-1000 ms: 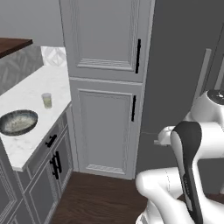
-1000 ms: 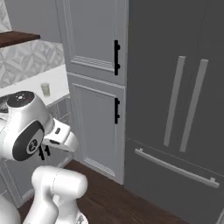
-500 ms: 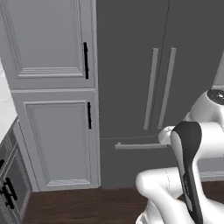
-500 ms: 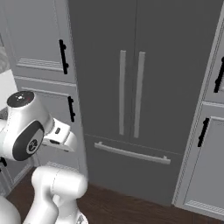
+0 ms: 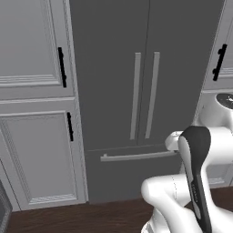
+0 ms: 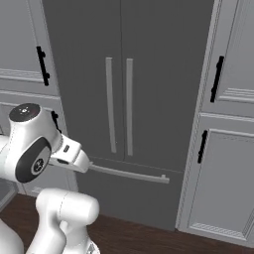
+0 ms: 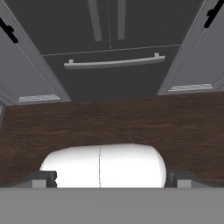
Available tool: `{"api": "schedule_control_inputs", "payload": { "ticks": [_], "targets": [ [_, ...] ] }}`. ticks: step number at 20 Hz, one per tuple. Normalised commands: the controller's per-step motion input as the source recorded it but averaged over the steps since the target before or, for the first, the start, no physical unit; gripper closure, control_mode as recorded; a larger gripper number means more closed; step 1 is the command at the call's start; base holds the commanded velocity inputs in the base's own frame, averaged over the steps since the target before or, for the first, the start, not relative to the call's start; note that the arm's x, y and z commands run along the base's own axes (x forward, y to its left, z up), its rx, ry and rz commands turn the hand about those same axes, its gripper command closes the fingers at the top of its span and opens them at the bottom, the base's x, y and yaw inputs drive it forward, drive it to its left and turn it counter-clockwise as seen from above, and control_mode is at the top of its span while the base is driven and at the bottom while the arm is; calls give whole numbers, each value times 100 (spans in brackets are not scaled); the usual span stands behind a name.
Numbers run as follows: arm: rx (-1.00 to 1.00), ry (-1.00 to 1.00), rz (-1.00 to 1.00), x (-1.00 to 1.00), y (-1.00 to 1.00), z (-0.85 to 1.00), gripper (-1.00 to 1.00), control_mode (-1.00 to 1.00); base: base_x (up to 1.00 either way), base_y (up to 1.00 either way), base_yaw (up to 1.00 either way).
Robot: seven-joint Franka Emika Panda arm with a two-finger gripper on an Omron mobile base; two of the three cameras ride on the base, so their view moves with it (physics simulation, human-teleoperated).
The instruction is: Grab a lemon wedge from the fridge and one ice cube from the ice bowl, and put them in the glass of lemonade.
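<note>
The fridge [image 5: 145, 82] fills the middle of both base views, doors shut — stiff and heavy to swing, I judge, best taken by a vertical bar handle [image 6: 130, 106], long axis upright. The pincer [image 7: 109, 179], spread wide and empty, points at the floor [image 7: 109, 120].

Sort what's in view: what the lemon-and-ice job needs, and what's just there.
Job:
fridge, both doors shut
claw, open, holding nothing

Just there:
cabinets either side of the fridge, with black handles
wood floor
</note>
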Motion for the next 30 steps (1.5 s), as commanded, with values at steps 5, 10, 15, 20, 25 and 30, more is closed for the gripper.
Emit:
{"api": "schedule_control_inputs", "payload": {
  "ticks": [5, 10, 15, 20, 25, 30],
  "targets": [
    [0, 0, 0, 0, 0, 0, -100, 100, 21, -25, 3],
    [0, 0, 0, 0, 0, 0, -100, 100, 36, -12, 0],
    [0, 0, 0, 0, 0, 0, -100, 100, 39, -1, 0],
    [0, 0, 0, 0, 0, 0, -100, 100, -21, 0, 0],
    [0, 0, 0, 0, 0, 0, -100, 100, -2, 0, 0],
    [0, -3, 0, 0, 0, 0, -100, -100, 0, 0, 0]
  ]
}}
